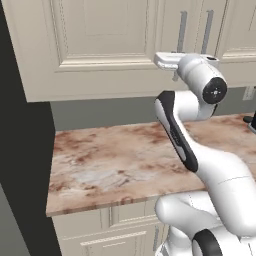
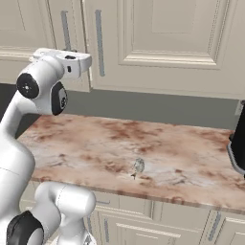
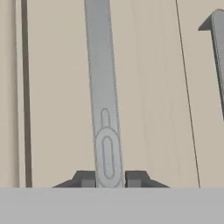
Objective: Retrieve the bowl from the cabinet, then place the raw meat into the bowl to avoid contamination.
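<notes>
Left base view: arm reaches up to the cabinet (image 1: 100,45), left door slightly ajar; hand at a grey bar handle (image 1: 182,31) near 1 o'clock, above the marble desk (image 1: 110,160).

Right base view: hand at 10 o'clock against the left door.

Hand view: end effector (image 3: 109,178) clamped on the handle, fingertips (image 3: 87,179) either side.

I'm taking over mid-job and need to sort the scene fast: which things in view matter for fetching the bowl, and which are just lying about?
Belongs to the job:
- cabinet, left door slightly ajar
- its grey bar handle, with the tool shut on it

Just lying about:
- marble counter
- neighbouring door's handle
- dark object at the counter's right edge
- small grey item on the counter
</notes>
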